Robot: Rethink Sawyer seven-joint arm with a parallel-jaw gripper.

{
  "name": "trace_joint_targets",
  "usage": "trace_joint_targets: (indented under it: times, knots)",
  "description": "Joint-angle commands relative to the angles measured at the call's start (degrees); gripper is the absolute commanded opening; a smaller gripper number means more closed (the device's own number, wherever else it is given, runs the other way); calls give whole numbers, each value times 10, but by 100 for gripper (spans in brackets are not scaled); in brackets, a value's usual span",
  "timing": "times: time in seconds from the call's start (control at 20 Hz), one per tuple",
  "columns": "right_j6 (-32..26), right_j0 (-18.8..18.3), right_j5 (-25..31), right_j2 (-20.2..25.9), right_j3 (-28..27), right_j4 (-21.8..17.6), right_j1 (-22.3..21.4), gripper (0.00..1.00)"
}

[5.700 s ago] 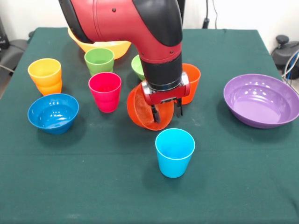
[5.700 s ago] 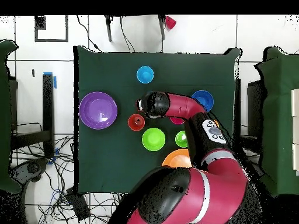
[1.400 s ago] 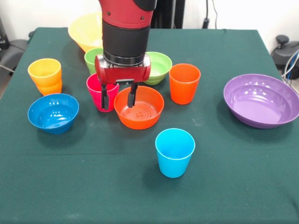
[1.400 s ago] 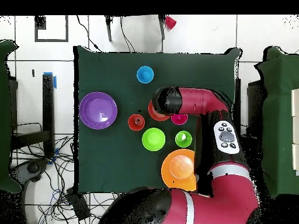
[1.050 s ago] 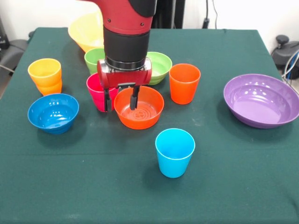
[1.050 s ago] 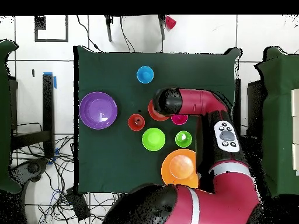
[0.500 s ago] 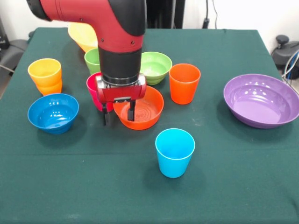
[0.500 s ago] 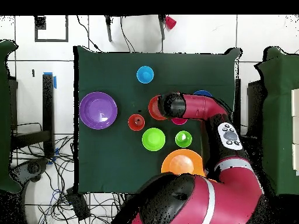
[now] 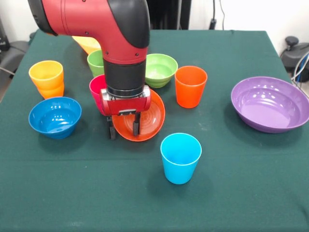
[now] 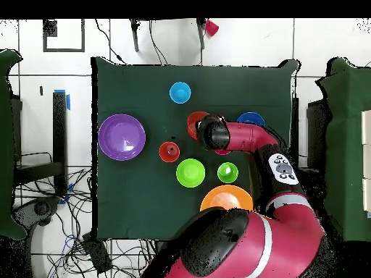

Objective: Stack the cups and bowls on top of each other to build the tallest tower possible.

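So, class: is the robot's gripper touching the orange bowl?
Touching. In the front view the gripper has one finger inside the tilted orange bowl and one outside, straddling its rim.

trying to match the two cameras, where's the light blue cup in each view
Front view: the light blue cup stands alone near the bottom centre, in front of the tilted orange bowl at the gripper.
Overhead view: the light blue cup sits near the top centre of the table, above the orange bowl.
Shared landmark: the purple bowl, at right in the front view and at left in the overhead view.
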Motion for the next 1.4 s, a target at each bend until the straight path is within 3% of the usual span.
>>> trace_joint_targets:
  times: [0.05, 0.1, 0.15, 0.3, 0.45, 0.8, 1.05, 1.4]
  knots:
    - [-29, 4, -12, 58, 0, -52, 44, 100]
    - [-29, 5, -15, 58, -1, -54, 44, 100]
    - [-20, 9, -19, 52, -2, -53, 44, 0]
    - [-15, 5, -10, 58, 4, -42, 44, 0]
    - [-29, 8, -26, 66, 6, -61, 32, 0]
    - [-27, 16, -22, 64, -1, -61, 25, 0]
    - [-42, 15, 33, 69, 21, -44, -19, 0]
    - [-47, 5, 65, 86, 22, -26, -23, 0]
